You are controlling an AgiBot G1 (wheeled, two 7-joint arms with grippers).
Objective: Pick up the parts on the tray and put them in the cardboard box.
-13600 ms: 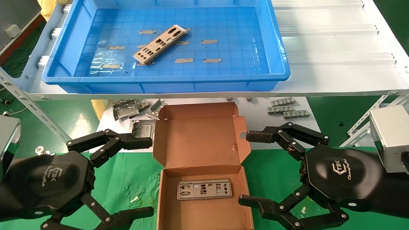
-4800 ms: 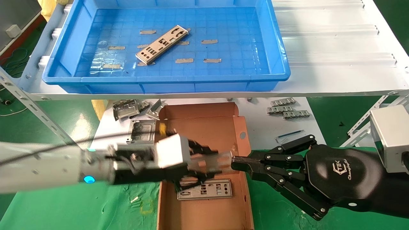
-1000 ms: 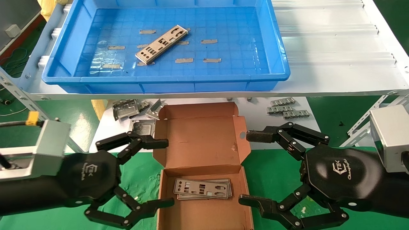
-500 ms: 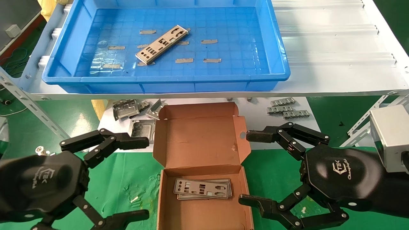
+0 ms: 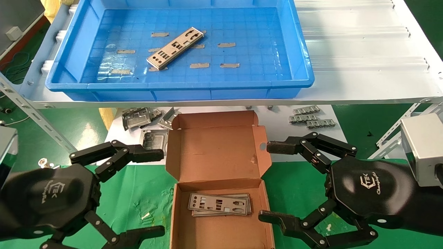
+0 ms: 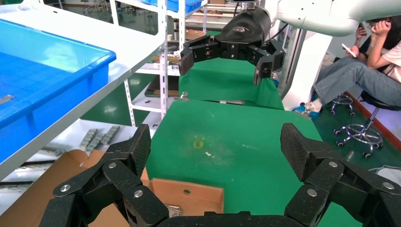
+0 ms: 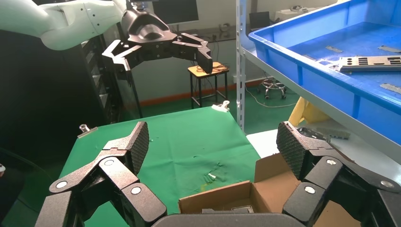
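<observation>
Two parts [image 5: 219, 204] in cardboard box [image 5: 218, 166], left gripper [image 5: 152, 193], right gripper [image 5: 271, 181] spread wide.

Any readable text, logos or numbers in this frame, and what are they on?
Left gripper housing: white logo and script, too small to read.
Right gripper housing: white logo, script reading roughly "ChangingTek", uncertain.
Tray, cardboard box, parts: no text visible.
</observation>
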